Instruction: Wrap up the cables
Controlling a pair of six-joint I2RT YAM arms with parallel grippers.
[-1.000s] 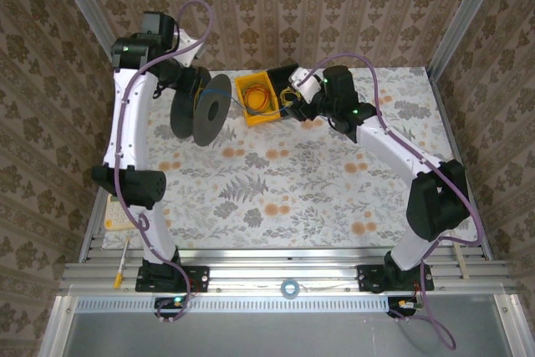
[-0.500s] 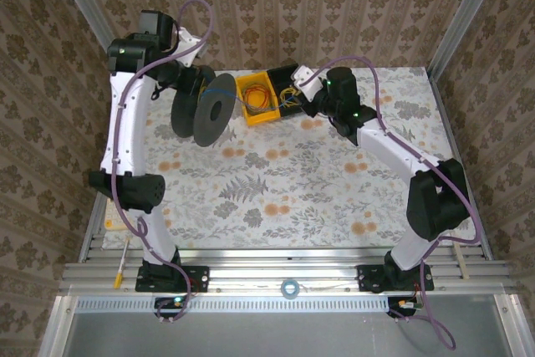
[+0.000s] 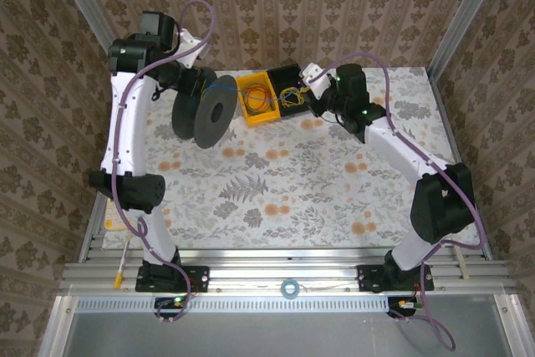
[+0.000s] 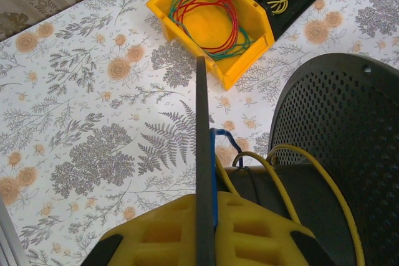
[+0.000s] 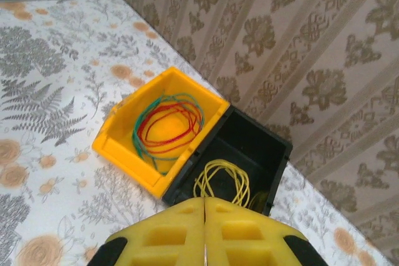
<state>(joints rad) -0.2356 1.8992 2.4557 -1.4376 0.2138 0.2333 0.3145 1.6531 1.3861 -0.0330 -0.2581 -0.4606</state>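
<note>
gripping spool flange [image 4: 201, 123] with left claw [image 4: 202, 216]; right claw [image 5: 204, 216] clenched near yellow cable [image 5: 222, 182]

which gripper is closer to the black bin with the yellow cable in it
Right. The right gripper hangs shut right over the black bin's edge. The left gripper is off to the bin's left, beyond the yellow bin, clamped on the spool.

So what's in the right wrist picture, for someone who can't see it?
The right gripper, its yellow fingers shut, faces a yellow bin of red and green cables touching a black bin holding a coiled yellow cable.
</note>
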